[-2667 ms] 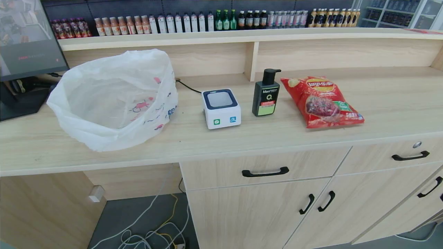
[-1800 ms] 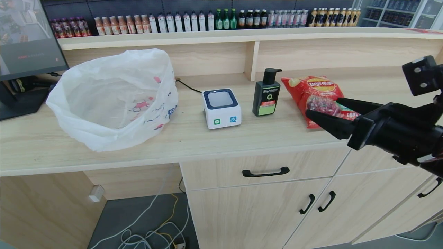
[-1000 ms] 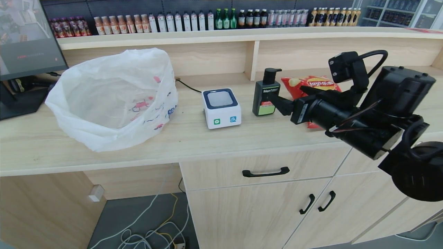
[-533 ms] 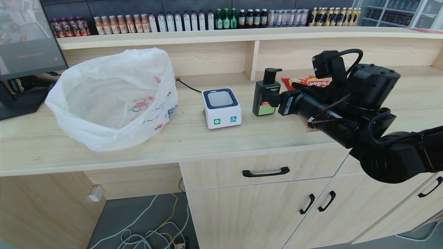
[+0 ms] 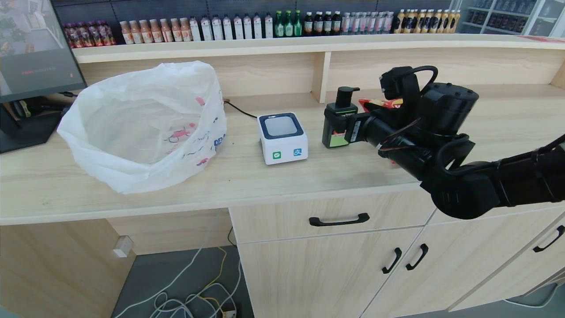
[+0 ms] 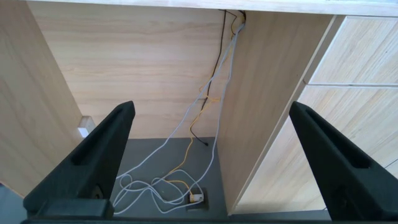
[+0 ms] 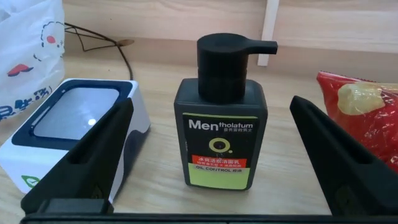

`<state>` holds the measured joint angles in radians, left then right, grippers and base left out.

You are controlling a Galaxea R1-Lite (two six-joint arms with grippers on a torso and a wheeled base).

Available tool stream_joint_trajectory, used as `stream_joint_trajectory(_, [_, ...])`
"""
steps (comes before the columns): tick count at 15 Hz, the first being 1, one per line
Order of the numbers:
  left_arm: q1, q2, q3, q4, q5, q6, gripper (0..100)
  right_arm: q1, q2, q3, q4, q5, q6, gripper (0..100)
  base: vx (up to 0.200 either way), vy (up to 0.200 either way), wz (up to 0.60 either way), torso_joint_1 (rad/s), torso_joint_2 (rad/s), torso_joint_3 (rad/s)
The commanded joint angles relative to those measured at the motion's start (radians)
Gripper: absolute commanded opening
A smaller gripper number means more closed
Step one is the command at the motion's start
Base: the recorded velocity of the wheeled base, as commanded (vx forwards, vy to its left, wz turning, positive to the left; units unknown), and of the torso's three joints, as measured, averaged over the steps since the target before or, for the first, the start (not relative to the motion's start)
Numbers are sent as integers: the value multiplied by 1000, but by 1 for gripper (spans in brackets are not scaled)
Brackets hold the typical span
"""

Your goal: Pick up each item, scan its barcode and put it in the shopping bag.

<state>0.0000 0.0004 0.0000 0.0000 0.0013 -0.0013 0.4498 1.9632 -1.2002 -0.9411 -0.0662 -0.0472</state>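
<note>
Because the pump bottle (image 7: 219, 143) stands straight up on the surface (image 5: 247, 176), its long way runs up and down. The right claw (image 7: 211, 106) faces it from the side. This claw is wide open and holds nothing, with one finger off to each side of the bottle. The bottle sits in the middle of that gap, so the claw likely needs only a short push straight ahead, then a squeeze on the flat body under the pump. The scanner (image 5: 281, 137) sits near the bottle on the shopping bag (image 5: 145, 128) side, and the red chip bag (image 7: 364, 118) lies close on the other side. The left claw (image 6: 211, 106) is wide open too, but it hangs low under the surface, so the right arm is nearer.
</note>
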Motion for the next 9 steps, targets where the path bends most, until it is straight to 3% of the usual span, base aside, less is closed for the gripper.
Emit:
stream_joint_trajectory(1, [0, 0, 0, 0, 0, 0, 100, -2, 29, -25, -1, 0, 0, 100, 0, 0, 0, 0, 0, 0])
stream_joint_trajectory(9, [0, 0, 0, 0, 0, 0, 100, -40, 111, -131, 1, -4, -2, 100, 0, 0, 0, 0, 0, 0])
